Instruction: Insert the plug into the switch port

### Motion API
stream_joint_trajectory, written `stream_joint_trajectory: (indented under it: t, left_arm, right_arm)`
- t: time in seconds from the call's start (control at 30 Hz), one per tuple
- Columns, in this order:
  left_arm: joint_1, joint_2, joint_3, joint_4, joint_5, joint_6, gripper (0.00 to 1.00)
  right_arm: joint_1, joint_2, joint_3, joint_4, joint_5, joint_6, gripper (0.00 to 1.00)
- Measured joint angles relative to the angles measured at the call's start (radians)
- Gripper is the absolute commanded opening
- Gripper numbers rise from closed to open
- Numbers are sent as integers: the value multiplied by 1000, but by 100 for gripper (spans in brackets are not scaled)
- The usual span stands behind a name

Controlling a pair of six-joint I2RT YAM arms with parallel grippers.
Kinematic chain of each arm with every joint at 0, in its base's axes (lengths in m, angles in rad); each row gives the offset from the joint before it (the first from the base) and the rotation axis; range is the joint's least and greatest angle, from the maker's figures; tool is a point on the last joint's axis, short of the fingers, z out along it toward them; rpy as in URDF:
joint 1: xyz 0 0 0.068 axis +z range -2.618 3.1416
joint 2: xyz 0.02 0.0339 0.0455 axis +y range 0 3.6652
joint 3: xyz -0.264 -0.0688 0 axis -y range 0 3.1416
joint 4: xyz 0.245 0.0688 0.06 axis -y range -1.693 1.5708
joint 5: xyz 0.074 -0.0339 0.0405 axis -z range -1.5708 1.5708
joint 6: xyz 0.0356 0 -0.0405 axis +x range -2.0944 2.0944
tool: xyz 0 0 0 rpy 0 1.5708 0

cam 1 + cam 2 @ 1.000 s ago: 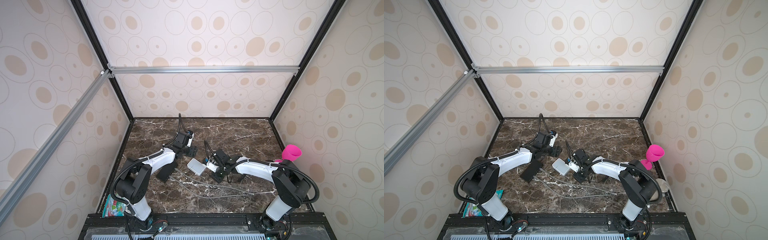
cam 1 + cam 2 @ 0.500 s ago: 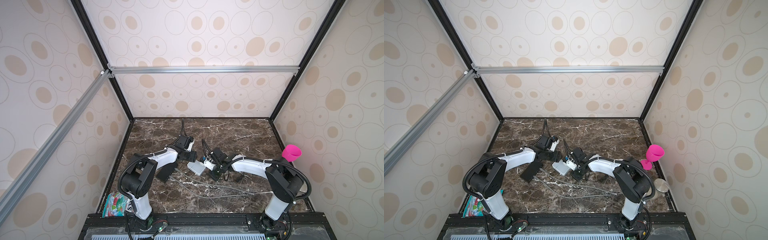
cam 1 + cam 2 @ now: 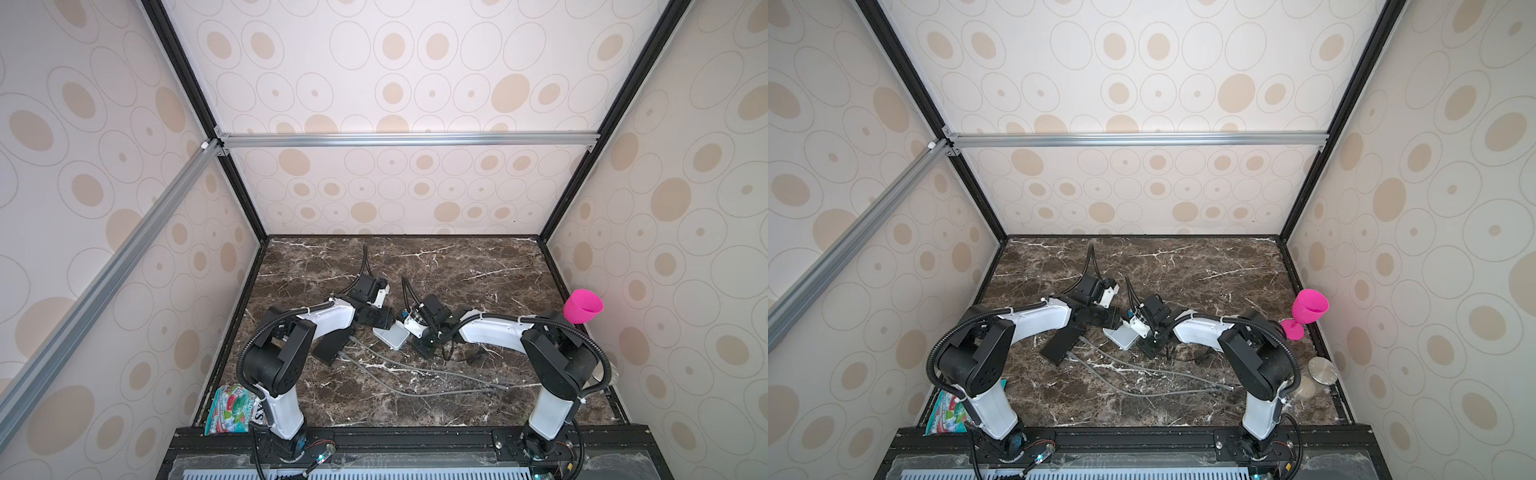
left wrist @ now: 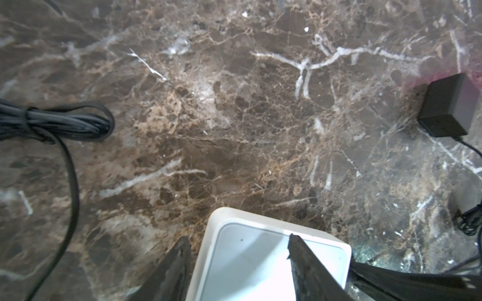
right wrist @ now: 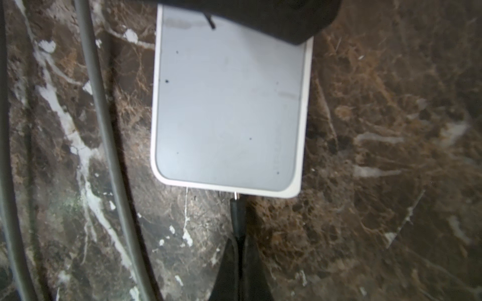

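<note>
Showing plug [image 5: 236, 211] at switch [image 5: 229, 104], right wrist only

A dark brown marble table [image 3: 457, 266], veined with white, floors a closed booth. Behind it rises the back wall [image 3: 395, 195], and side walls [image 3: 104, 199] stand along its edges, all cream with beige ovals and thin rings. Black posts [image 3: 243, 199] climb from the table's far corners. High above the table a silver rail [image 3: 407, 139] crosses the back wall; a second rail [image 3: 108, 270] slants along one side wall. The light is soft and even.
</note>
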Motion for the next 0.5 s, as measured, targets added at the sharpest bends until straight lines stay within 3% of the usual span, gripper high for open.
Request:
stream_joint_trajectory:
  t: [0.5]
  left_arm:
    - [1, -7, -67, 71, 29, -33, 57]
  right_arm:
    - [0, -2, -6, 19, 5, 42, 0]
